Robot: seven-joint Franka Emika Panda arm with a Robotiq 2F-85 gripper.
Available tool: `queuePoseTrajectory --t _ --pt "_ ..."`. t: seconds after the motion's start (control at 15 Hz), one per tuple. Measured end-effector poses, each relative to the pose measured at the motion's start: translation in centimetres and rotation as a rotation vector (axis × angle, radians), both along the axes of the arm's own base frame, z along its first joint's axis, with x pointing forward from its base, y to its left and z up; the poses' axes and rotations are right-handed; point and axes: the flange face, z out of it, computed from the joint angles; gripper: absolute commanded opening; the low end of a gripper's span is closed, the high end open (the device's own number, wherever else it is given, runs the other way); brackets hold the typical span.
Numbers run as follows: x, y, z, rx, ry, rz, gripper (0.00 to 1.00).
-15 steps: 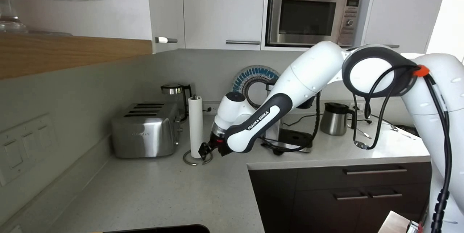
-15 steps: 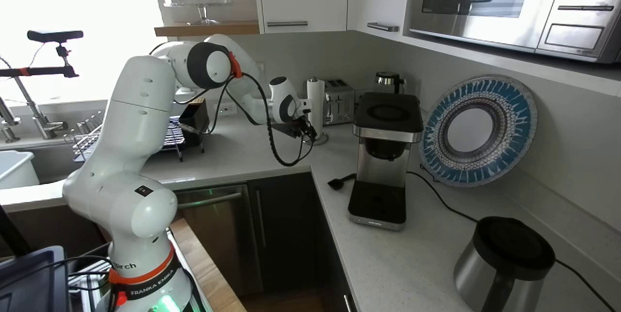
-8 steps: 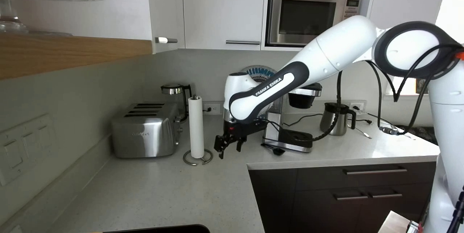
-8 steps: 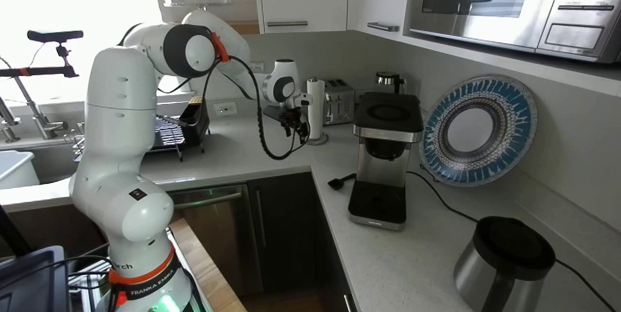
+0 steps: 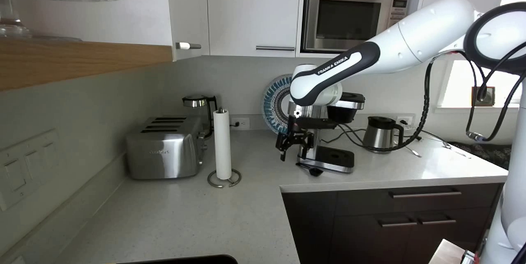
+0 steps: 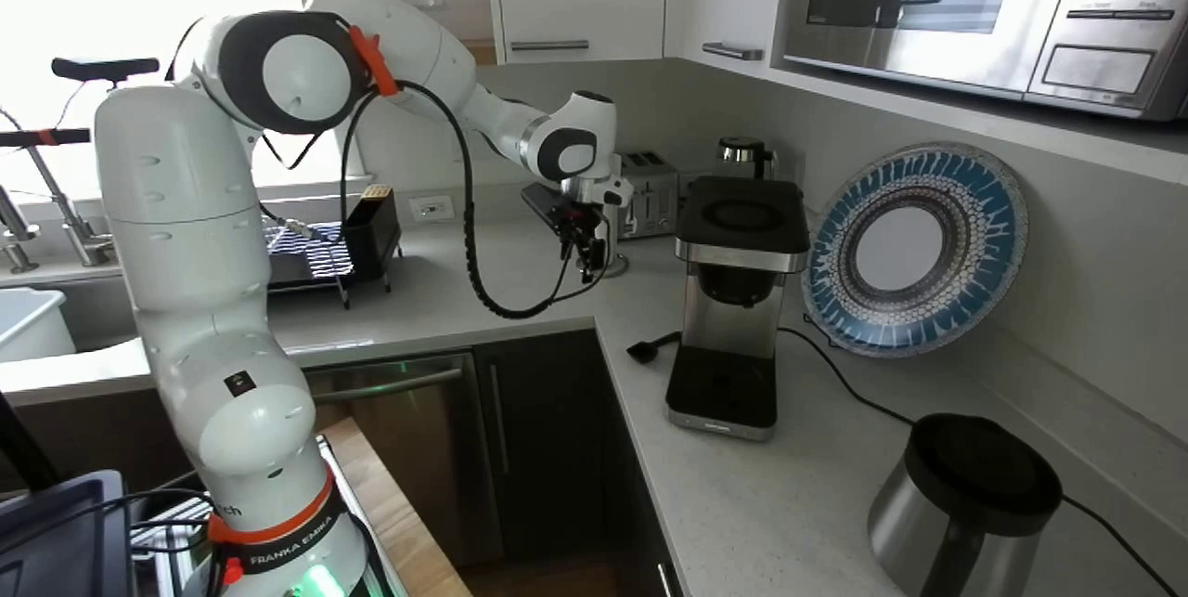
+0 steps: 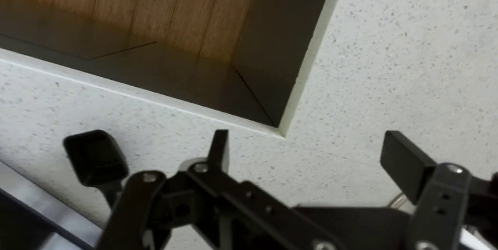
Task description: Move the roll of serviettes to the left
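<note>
The roll of serviettes (image 5: 222, 145) is a tall white cylinder, upright on a metal ring-shaped holder base (image 5: 225, 182), right of the toaster in an exterior view. In an exterior view, the arm hides most of the roll (image 6: 611, 233). Part of the base ring (image 7: 400, 201) shows behind a finger in the wrist view. My gripper (image 5: 294, 152) is open and empty above the counter, to the right of the roll and apart from it. It also shows in an exterior view (image 6: 590, 265), and the wrist view shows its fingers wide apart (image 7: 305, 145) over bare counter.
The steel toaster (image 5: 164, 151) stands beside the roll. A coffee maker (image 6: 729, 300) stands close to the gripper, with a black scoop (image 7: 95, 158) near it. A patterned plate (image 6: 914, 249) leans on the wall. The counter's inner corner edge (image 7: 283, 133) lies below the gripper.
My gripper has moved away from the roll's lower part, rightward and up in an exterior view. The arm has lifted and drawn back. The roll has stayed upright in the same spot.
</note>
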Motion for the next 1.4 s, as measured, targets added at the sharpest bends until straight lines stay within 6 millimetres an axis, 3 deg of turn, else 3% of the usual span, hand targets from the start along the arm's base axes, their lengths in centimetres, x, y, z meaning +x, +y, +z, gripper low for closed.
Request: queuePoseTrajectory --t 0.27,0.73,1.07,1.4 --pt "-0.8 -4.2 2.7 0.020 -0.014 -0.160 1.00" --pt "-3.9 -4.0 8.8 -0.055 -0.079 -0.320 1.00" --pt "-8.4 -4.5 13.5 -0.178 -0.071 -0.266 1.00" --pt "-11.7 -5.9 17.2 -0.195 -0.137 -0.071 1.00"
